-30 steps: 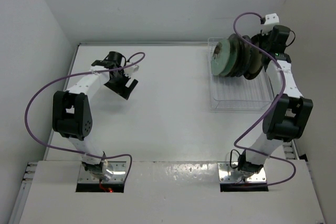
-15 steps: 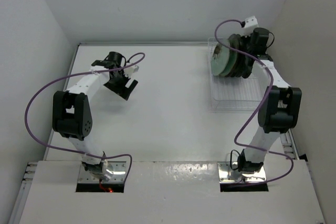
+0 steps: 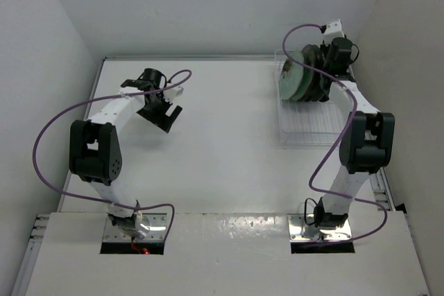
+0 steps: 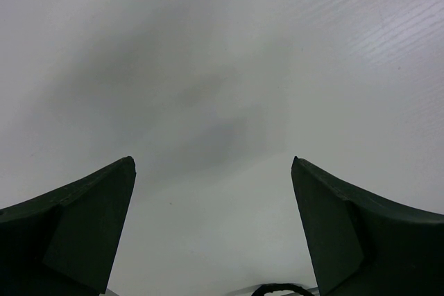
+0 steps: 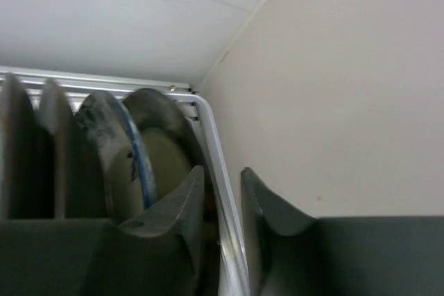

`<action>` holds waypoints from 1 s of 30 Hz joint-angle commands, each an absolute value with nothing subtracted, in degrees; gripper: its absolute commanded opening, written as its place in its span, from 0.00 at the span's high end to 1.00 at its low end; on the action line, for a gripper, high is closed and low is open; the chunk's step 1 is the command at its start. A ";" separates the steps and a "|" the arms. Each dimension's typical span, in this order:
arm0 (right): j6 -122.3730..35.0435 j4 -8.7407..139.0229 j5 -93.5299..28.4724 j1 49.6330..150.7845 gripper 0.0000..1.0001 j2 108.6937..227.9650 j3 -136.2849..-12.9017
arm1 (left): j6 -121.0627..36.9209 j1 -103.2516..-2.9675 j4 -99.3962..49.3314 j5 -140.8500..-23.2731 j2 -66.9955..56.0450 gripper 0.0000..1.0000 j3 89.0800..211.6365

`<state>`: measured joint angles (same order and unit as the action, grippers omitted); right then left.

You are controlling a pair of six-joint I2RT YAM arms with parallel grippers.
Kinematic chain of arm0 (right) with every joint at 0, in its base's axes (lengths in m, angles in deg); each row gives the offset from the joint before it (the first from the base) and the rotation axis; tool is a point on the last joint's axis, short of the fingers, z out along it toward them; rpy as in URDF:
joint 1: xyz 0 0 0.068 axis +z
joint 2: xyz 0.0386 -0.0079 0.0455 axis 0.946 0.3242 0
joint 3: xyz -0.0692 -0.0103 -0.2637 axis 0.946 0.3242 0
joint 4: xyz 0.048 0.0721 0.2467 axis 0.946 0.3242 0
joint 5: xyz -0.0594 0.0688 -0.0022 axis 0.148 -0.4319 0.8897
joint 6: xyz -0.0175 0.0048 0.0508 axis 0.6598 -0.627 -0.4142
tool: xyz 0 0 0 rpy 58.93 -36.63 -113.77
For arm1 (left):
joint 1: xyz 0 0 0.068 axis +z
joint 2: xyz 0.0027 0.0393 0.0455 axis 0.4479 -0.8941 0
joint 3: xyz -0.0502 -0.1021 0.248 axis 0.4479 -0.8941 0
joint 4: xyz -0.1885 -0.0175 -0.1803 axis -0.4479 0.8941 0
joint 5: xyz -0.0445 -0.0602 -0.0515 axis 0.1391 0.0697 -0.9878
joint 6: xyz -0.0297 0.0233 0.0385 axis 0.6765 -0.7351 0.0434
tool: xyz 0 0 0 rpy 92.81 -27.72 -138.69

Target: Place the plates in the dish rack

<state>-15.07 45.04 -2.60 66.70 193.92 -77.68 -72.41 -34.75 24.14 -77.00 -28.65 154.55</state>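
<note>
Several plates (image 3: pixel 300 77) stand on edge, packed close together, at the far end of the dish rack (image 3: pixel 309 129), which sits at the far right of the counter (image 3: pixel 222 136). At the right end of that row, beside the wall (image 5: pixel 333 88), the right pincer (image 5: pixel 220 169) has its fingers nearly together with only a slim gap (the rack's white rail (image 5: pixel 208 119) shows through it). They nip nothing. Well apart from the rack, the left pincer (image 4: pixel 211 164) is spread wide above the counter.
</note>
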 commanded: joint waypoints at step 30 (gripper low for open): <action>-71.83 94.38 -37.12 58.34 0.01 128.83 -34.73 | -69.21 -41.72 24.18 -83.82 -40.81 0.00 170.65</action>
<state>-66.04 82.94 -37.55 58.20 131.87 -34.49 -70.86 -40.22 24.16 -82.14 -40.37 169.45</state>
